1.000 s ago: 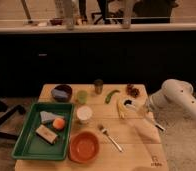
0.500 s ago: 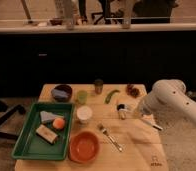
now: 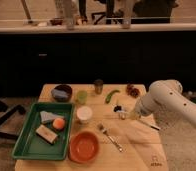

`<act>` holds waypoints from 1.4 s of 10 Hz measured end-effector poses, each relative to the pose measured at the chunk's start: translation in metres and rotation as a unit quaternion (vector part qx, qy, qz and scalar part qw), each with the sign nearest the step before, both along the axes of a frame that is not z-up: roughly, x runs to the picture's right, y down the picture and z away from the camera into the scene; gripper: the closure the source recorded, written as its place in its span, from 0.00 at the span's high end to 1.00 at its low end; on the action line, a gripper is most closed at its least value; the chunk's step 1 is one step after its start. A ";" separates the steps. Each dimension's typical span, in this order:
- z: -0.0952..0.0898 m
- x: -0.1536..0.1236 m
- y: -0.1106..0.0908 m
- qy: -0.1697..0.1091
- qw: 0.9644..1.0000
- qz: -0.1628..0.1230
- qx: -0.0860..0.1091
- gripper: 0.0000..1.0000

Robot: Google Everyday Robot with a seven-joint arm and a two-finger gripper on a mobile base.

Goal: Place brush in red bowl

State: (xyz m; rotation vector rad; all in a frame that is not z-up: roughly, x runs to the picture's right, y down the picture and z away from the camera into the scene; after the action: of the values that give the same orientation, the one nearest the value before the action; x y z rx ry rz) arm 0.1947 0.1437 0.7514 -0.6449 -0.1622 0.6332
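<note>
At the right half of the wooden table [image 3: 141, 152], the gripper [image 3: 125, 114] hangs low over the surface at the end of the white arm [image 3: 163, 97], which comes in from 3 o'clock; the claw is clamped on the brush.

Brush [image 3: 151, 125]: a thin white length of handle shows in the air at 4 o'clock of the gripper, slanting from 10 toward 4 o'clock; its upper end runs under the arm and is hidden; the head is not made out; it is held by the gripper.

Red bowl [image 3: 84, 146]: upright near the front edge, at 8 o'clock of the gripper and well apart from the brush.

Fork [image 3: 111, 137]: flat on the wood at 3 o'clock of the red bowl, between the bowl and the brush, lying along the same slant.

White cup [image 3: 84, 114]: at 12 o'clock of the red bowl, near it.

Green tray [image 3: 28, 150]: at 9 o'clock of the red bowl, just beside it; inside are a grey-blue block [image 3: 47, 117], an orange ball [image 3: 58, 123] and a tan block [image 3: 46, 134].

Back row, 9 toward 3 o'clock: dark bowl [image 3: 62, 92] with blue contents; green cup [image 3: 81, 96]; can [image 3: 98, 86]; green pod [image 3: 111, 96]; dark red item [image 3: 132, 90], near the arm.
</note>
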 end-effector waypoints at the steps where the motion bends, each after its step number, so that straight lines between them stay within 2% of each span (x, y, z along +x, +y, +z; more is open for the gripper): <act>1: 0.000 -0.001 0.000 -0.001 1.000 -0.001 0.000 0.00; 4: 0.000 -0.001 0.001 -0.002 1.000 0.003 0.000 0.00; 7: -0.007 -0.025 0.022 -0.002 0.999 0.043 -0.004 0.00; 9: -0.012 -0.072 0.047 0.010 0.997 0.081 -0.012 0.00; 10: -0.013 -0.086 0.056 0.019 0.995 0.099 -0.014 0.00; 12: -0.009 -0.120 0.081 0.039 0.989 0.142 -0.022 0.00; 14: -0.006 -0.151 0.090 0.039 0.986 0.158 -0.026 0.00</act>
State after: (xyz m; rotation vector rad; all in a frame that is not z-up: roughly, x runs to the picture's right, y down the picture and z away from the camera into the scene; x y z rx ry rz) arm 0.0442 0.2333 0.7456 -0.6486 -0.1780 0.9695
